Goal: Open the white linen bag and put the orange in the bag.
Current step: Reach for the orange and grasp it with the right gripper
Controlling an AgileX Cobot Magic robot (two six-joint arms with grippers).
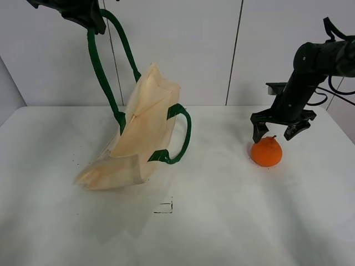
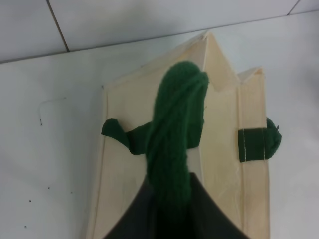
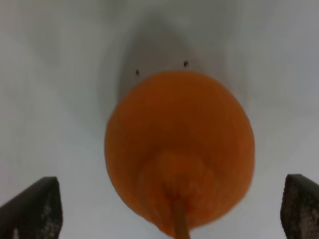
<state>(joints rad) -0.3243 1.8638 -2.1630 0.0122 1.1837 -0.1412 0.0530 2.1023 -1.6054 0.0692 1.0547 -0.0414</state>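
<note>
- Orange (image 1: pixel 266 152): sits on the worktop (image 1: pixel 222 221), right side, stem knob up. It is round, with no long axis to favour.
- Right end effector (image 1: pixel 277 128): directly above the orange, jaws spread wide to either side, holding nothing. This is by far the nearer arm.
- Left end effector (image 1: pixel 91 19): raised high, clamped on one green handle (image 1: pixel 102 66).
- White linen bag (image 1: pixel 141 133): hangs from that handle, base on the worktop left of centre, well apart from the orange. Its top edge leans toward the orange's side.
</note>
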